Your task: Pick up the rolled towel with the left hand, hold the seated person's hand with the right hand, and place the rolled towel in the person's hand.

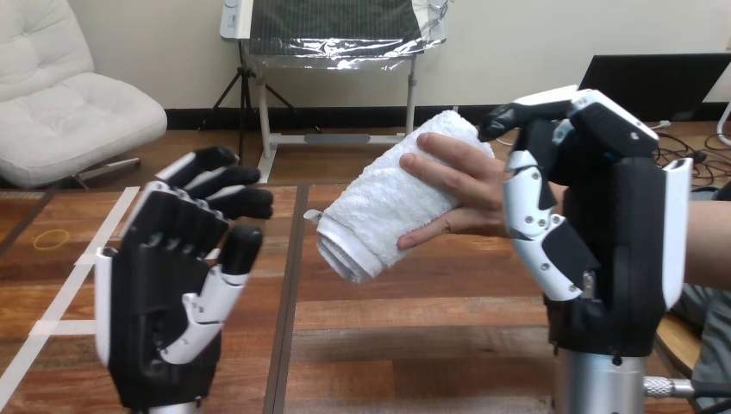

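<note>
**Towel's in the person's hand**

Your rolled towel (379, 216) is off the surface (414, 345), tilted in the air over its middle, with the person's hand (457, 185) wrapped around its upper end. Your right robot hand (616, 250) is up near the right edge, in front of the person's wrist with fingers (517, 116) curled above it and thumb pointing up. Your left robot hand (159, 293) hangs over the near left corner, well apart from the towel, fingers loose and spread, holding nothing.
</note>
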